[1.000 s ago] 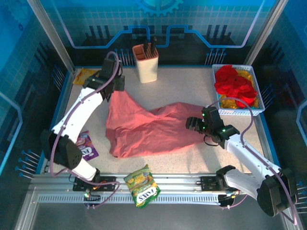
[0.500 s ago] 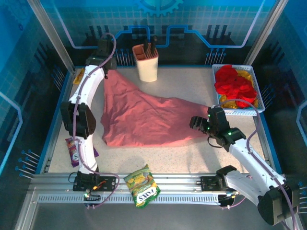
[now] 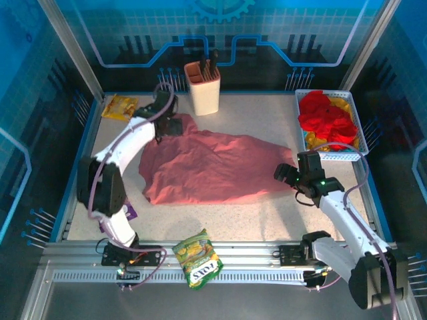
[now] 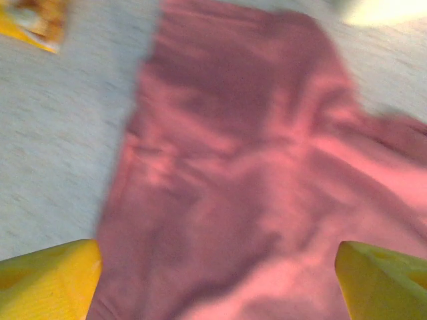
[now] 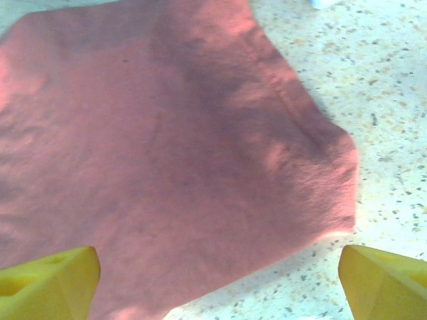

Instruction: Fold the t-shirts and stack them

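A plain salmon-pink t-shirt [image 3: 213, 167] lies spread open and lightly wrinkled across the middle of the speckled table [image 3: 267, 213], unfolded, between the two arms. The left gripper [image 3: 171, 125] hovers over the shirt's far left corner, near a cream holder [image 3: 202, 90] of dark-handled utensils. Its wrist camera shows its yellow fingers [image 4: 47, 277] standing wide apart over the blurred pink cloth [image 4: 253, 167], with nothing held between them. An orange-yellow packet [image 3: 120, 107] lies on the table beyond that corner. The right gripper [image 3: 283, 175] sits low at the shirt's right-hand tip. Its own camera shows yellow fingers [image 5: 47, 280] likewise spread wide and empty above the fabric [image 5: 167, 153], whose edge ends on bare tabletop [image 5: 373, 100]. Red t-shirts [image 3: 323, 113] and yellow ones [image 3: 343, 103] are heaped in a white basket [image 3: 360, 143] at the far right corner of the table, apart from the pink one. A yellow-green snack packet [image 3: 197, 257] rests on the near rail, and a purple packet [image 3: 127, 212] lies beside the left arm.
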